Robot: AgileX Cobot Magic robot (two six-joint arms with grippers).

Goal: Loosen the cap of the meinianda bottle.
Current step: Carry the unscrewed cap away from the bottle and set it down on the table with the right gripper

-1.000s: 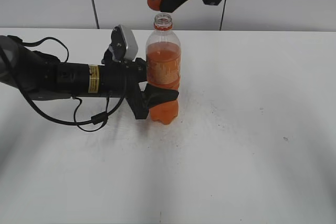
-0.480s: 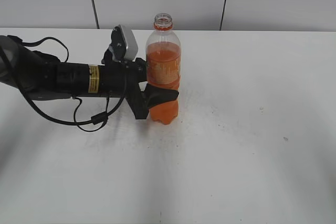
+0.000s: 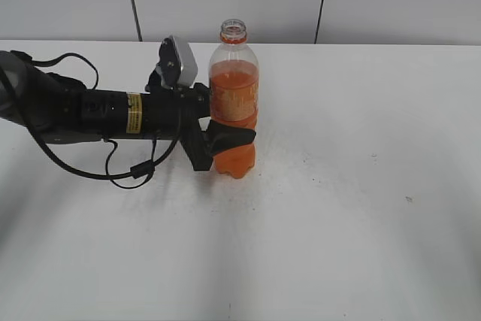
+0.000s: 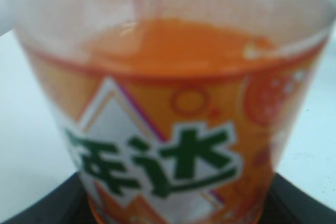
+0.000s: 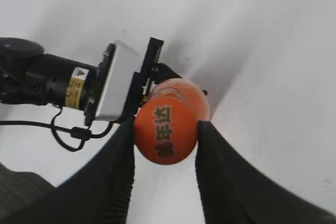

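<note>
Left gripper (image 3: 225,140) clamps the bottle (image 3: 234,103) steady; right gripper (image 5: 165,129), above it, pinches the removed cap (image 5: 166,135).

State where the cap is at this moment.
The cap is off the bottle, pinched in the right hand. In the exterior view it shows at the top edge, above and slightly right of the bottle's open mouth.
</note>
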